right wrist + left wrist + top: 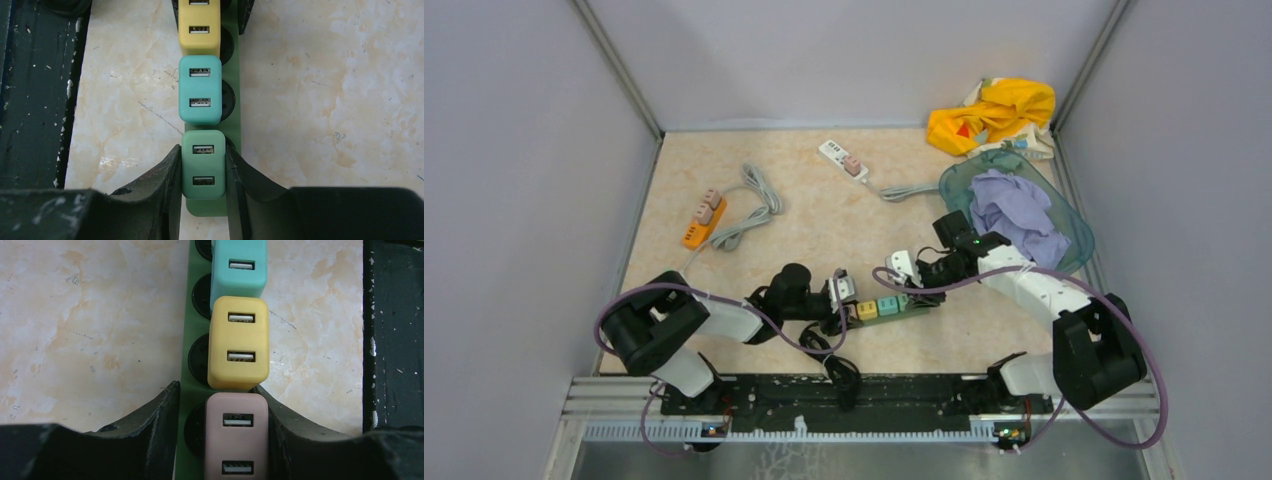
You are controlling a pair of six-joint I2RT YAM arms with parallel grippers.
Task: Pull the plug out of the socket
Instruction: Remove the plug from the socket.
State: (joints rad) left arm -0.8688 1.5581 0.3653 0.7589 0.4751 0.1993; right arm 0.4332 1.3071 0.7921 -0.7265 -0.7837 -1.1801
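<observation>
— Where do we find the strip?

— We see the green power strip (892,318) near the front edge of the marbled table (824,220), between our two arms. Its long axis runs left to right, with the right end a little farther from the bases. Four plugs sit in a row along it, from left to right: a pink charger (236,435), a yellow charger (238,342), a teal charger (200,90) and the green USB charger (202,165). Each lies lengthwise along the strip, with its two USB ports facing up.

— And our grippers?

— Our right gripper (202,150) is clamped on the green USB charger at the strip's right end, a finger tight on each long side. The charger sits in its socket. Our left gripper (216,395) straddles the other end, with one finger against the strip's edge and the other against the pink charger. We think it pinches the strip there, though the contact is hidden from us.
</observation>
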